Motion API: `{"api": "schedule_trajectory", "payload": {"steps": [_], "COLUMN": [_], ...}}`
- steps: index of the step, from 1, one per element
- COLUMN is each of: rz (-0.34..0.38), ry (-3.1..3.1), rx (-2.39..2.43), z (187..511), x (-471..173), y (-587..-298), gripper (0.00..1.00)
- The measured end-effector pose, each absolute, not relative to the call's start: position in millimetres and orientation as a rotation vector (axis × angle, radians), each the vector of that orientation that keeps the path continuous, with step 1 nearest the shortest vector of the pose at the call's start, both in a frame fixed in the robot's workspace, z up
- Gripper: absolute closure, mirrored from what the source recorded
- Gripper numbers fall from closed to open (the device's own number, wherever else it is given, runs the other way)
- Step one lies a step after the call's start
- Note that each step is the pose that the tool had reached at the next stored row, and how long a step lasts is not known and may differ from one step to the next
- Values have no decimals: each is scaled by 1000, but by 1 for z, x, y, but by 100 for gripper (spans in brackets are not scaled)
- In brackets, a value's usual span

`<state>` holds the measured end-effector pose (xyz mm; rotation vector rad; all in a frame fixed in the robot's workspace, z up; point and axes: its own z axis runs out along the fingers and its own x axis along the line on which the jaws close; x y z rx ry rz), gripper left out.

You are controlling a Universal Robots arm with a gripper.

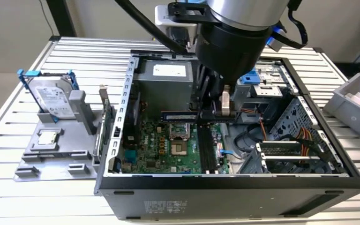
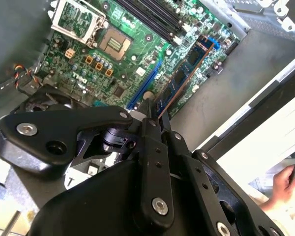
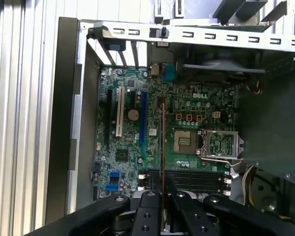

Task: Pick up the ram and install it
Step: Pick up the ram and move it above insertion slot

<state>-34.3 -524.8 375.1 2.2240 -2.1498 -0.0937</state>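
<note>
In the exterior view, from high up off the worktop [image 1: 17,197], looking down at a slant into the open computer case [image 1: 230,190], moderately near. In both wrist views, close above the motherboard [image 2: 88,69] [image 3: 187,105], aimed down past the jaws, first squarely, second obliquely; same motherboard shared with the exterior view.
</note>
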Motion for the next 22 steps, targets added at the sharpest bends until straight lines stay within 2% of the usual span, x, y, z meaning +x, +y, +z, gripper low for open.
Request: {"api": "schedule_trajectory", "payload": {"steps": [22], "rz": [-94], "ry": [-2147], "rx": [2227], "z": [375], "x": [-25], "y": [-525], "gripper": [100]}}
